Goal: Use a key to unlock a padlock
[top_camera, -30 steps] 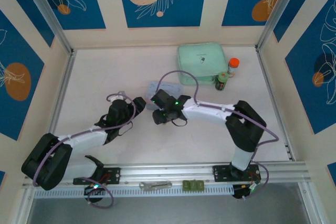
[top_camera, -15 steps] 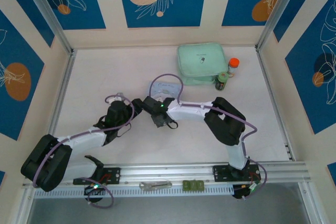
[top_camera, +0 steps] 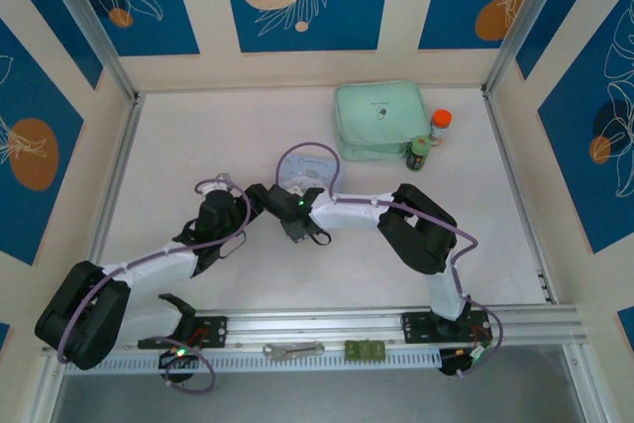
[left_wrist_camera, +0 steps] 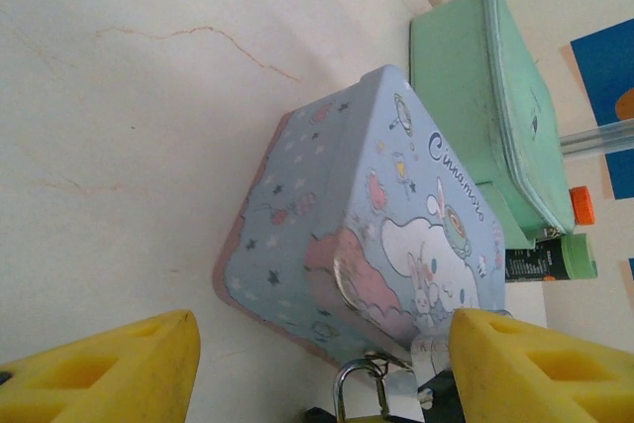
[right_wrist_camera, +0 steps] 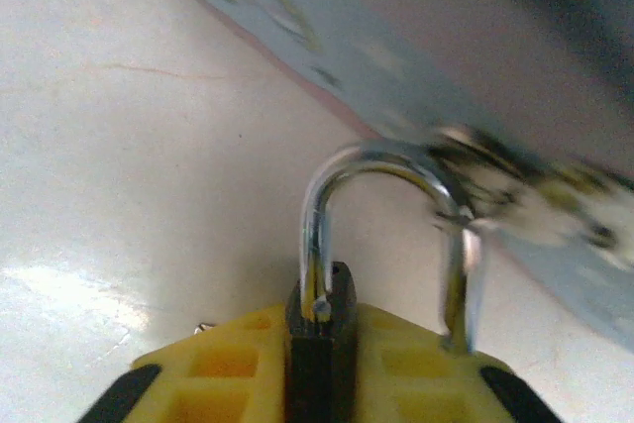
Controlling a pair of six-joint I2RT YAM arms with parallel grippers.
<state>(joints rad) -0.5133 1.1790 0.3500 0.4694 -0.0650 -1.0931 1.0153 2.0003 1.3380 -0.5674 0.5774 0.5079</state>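
The padlock [right_wrist_camera: 319,329], a narrow dark body under a bright silver shackle, sits edge-on between the yellow pads of the right gripper [right_wrist_camera: 319,373], which is clamped on it. It hangs at the near side of the pale blue tin [left_wrist_camera: 367,235], its shackle hooked through the tin's blurred clasp. The tin's lid is down, so its contents are hidden. The left gripper [left_wrist_camera: 322,349] gapes wide, holding nothing, and faces the tin. Beyond lies a closed green pouch [top_camera: 381,118].

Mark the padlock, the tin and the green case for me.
padlock [right_wrist_camera: 317,349], right wrist view, on its dark body.
tin [left_wrist_camera: 367,215], left wrist view, on its printed blue face.
green case [top_camera: 381,118], top view, on its top face.
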